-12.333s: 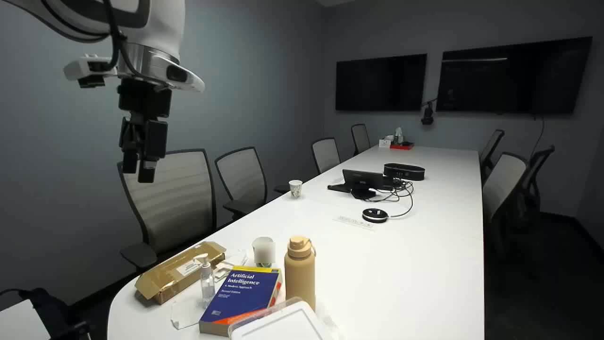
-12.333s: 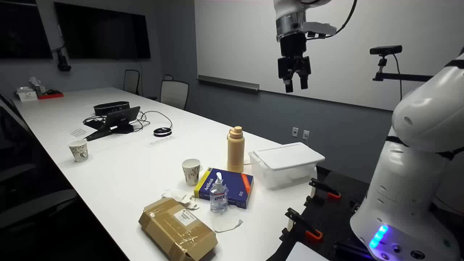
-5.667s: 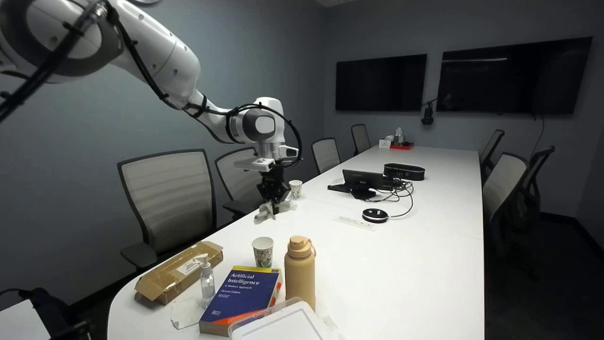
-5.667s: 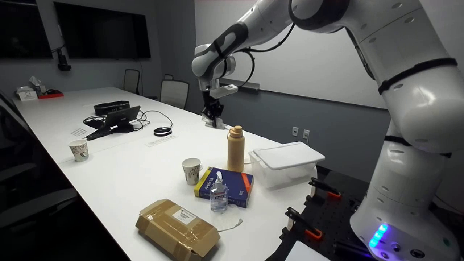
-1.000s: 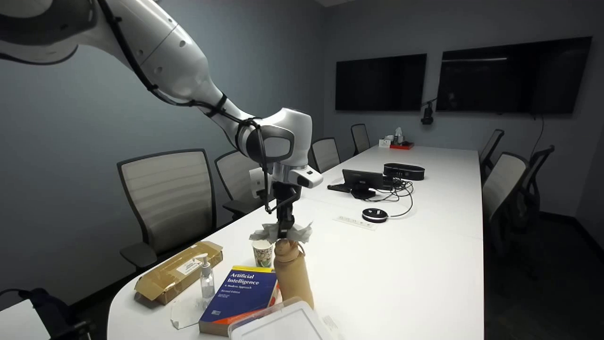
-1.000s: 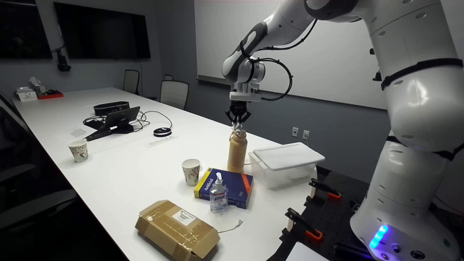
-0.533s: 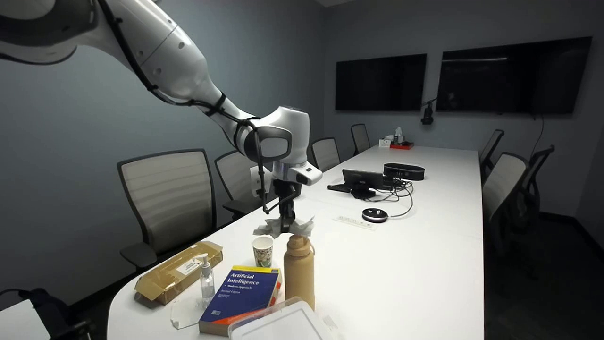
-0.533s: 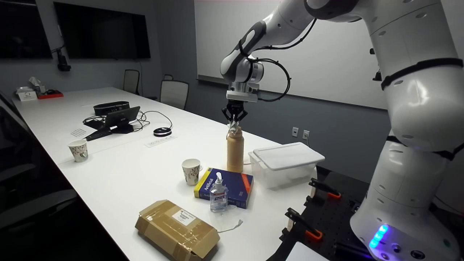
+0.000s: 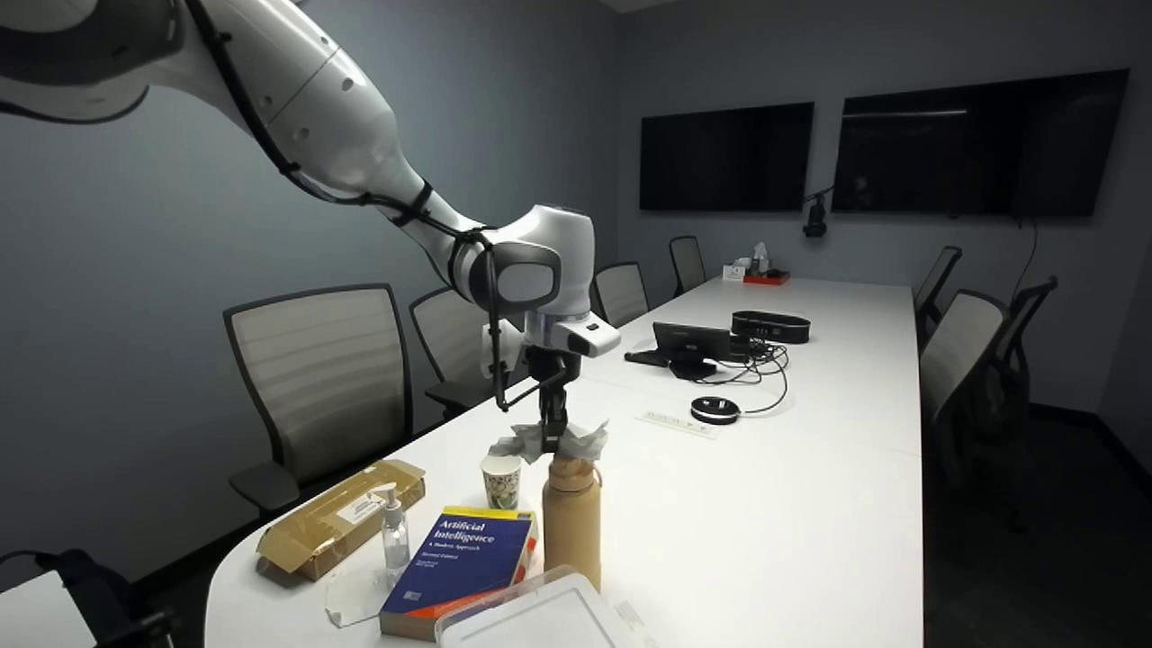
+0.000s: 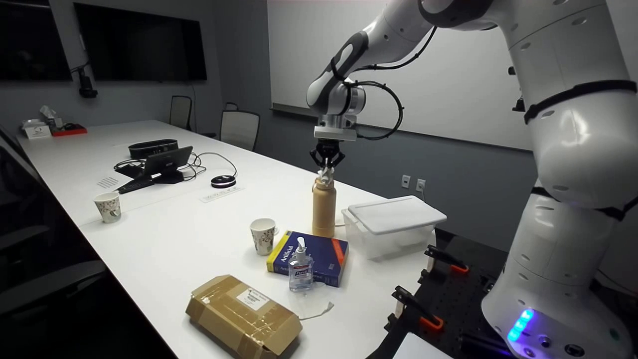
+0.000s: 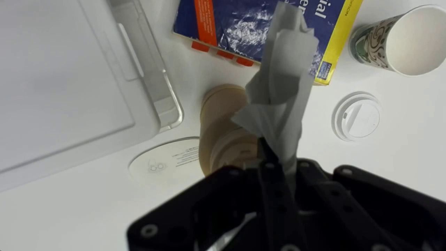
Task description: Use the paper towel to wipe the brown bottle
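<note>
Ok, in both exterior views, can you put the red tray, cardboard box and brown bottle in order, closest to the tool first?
1. Brown bottle: just below the tool.
2. Cardboard box: across the blue book.
3. Red tray: far end of the table.

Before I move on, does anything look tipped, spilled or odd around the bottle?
Nothing looks spilled, and the brown bottle stands upright, with the paper towel pinched in the fingers near its top. One oddity: a white cup lid lies loose on the table near the open paper cup instead of on it.
</note>
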You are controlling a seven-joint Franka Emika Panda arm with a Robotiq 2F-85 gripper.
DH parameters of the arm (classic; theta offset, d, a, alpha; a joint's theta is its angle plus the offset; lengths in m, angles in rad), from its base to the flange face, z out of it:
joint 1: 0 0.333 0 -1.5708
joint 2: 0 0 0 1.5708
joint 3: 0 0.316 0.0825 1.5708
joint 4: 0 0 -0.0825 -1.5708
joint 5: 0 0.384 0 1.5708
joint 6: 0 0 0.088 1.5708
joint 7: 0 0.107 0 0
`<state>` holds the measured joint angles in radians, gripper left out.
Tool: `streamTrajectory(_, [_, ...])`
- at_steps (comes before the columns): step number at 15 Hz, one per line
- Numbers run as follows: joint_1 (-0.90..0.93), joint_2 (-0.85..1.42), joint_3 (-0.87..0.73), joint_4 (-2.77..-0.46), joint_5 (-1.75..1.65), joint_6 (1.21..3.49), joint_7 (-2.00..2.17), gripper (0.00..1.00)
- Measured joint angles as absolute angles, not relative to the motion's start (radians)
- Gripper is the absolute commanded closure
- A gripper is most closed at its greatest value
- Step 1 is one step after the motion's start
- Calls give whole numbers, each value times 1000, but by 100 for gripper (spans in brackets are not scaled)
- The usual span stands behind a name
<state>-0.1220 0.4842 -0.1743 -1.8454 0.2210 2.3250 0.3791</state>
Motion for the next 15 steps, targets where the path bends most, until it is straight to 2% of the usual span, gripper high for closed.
streamTrajectory(15, [-152, 474, -184, -1844, 225, 2212, 393, 99])
